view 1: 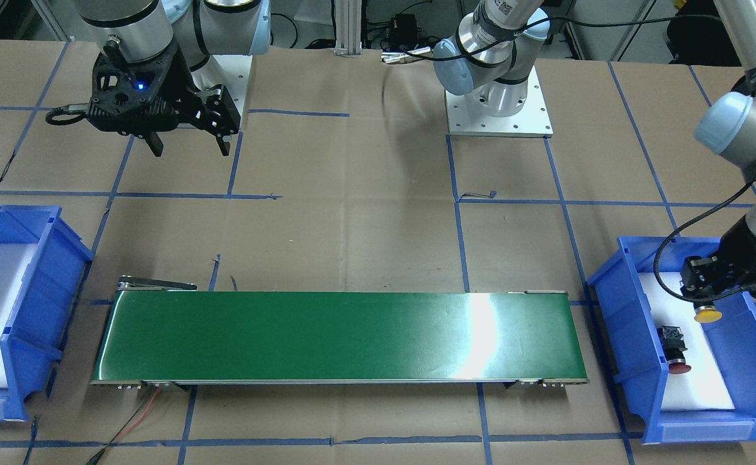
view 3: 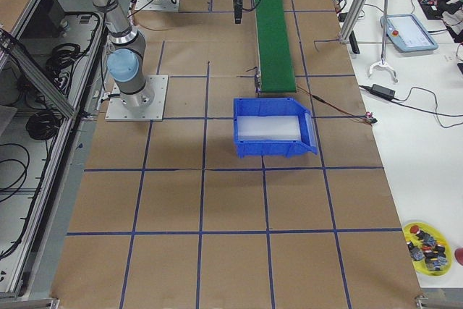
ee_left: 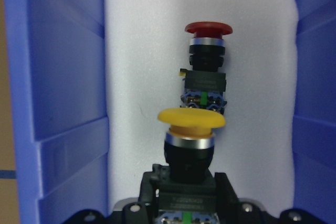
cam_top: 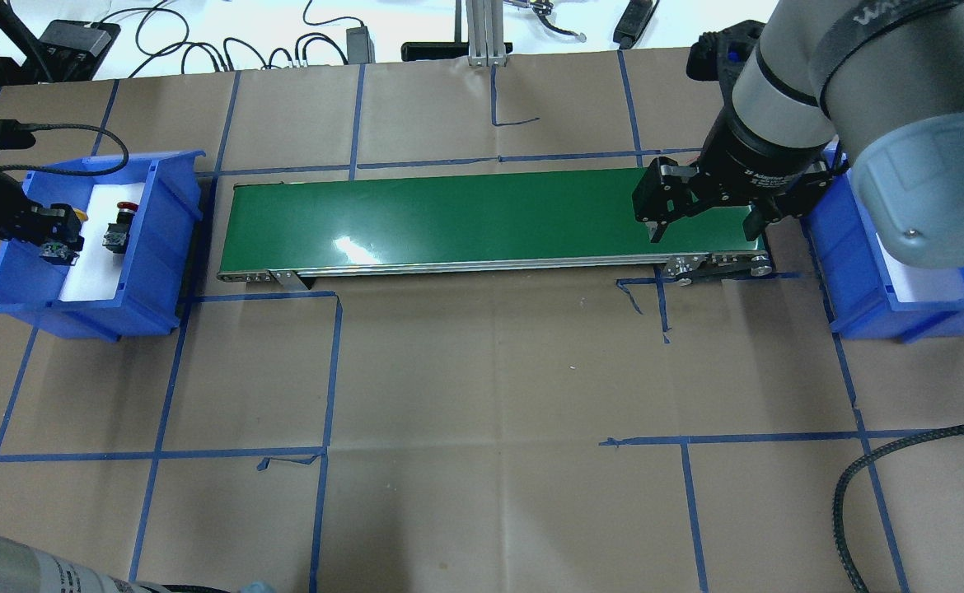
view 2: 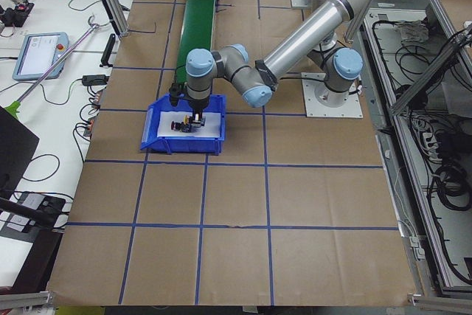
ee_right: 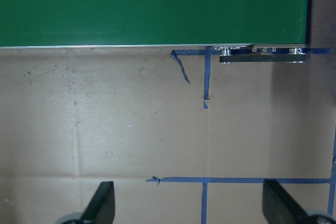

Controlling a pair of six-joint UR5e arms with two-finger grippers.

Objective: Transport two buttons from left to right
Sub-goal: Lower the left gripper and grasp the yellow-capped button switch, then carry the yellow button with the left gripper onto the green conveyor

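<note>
L pincer (ee_left: pixel 187 190) clenched on rear block of yellow button (ee_left: pixel 191 120), cap pointing fwd, inside L blue bin (ee_left: pixel 58 103) above white foam (ee_left: pixel 142 51); cannot tell if it touches the foam. Just ahead lies red button (ee_left: pixel 207 51) on its side on the foam, cap away from pincer. R pincer (cam_top: pixel 706 224) released, fingers spread, above counter beside R end of green belt (cam_top: pixel 465 214). R bin (view 3: pixel 275 148) sits on counter (cam_top: pixel 490 371) by that belt end.
</note>
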